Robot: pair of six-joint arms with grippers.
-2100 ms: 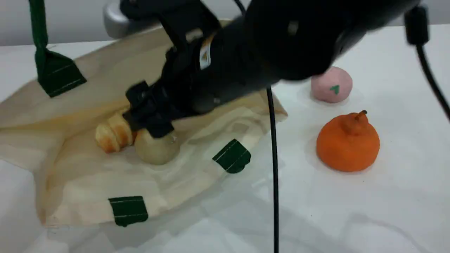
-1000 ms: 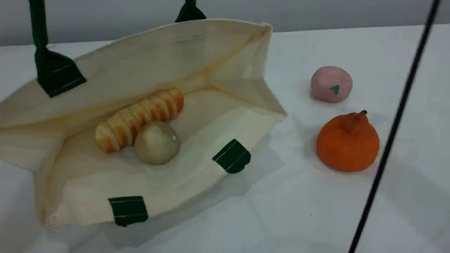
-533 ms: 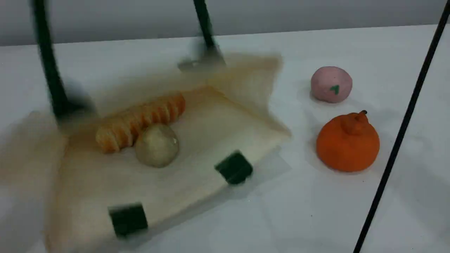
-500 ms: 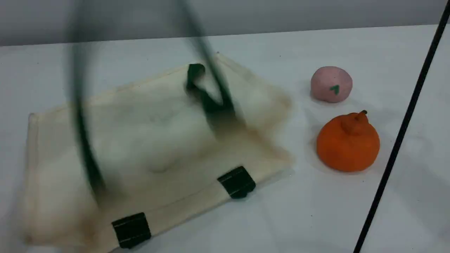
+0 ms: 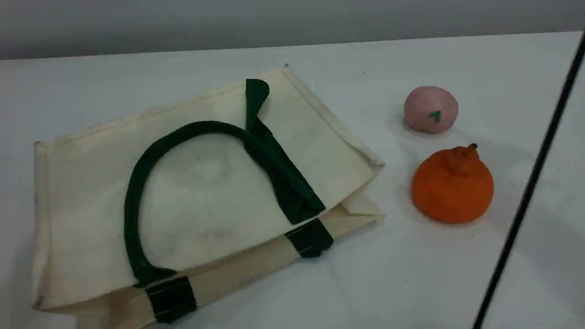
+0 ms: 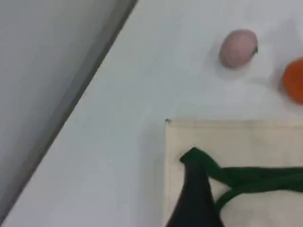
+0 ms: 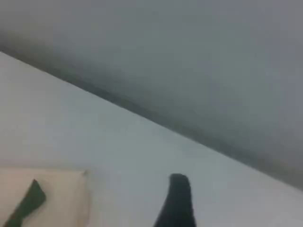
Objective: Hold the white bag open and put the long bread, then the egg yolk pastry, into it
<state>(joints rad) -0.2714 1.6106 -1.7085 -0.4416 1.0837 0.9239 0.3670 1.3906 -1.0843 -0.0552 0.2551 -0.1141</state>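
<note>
white bag (image 5: 82, 183): no longer held open; the upper panel that stood raised on the far side now lies flat over the lower one, the mouth closed along the near-right edge.
dark green handle (image 5: 137, 183): no longer pulled up out of the top of the scene view; it now lies slack in a loop on the upper panel.
long bread: lay in plain sight inside the open bag; now covered by the fallen panel, not visible.
egg yolk pastry: sat just near of the bread; now hidden under the same panel.
right arm: filled the middle of the scene over the bag two seconds ago; now gone from there.
black cable (image 5: 525, 196): now slants down the far right edge of the scene.
</note>
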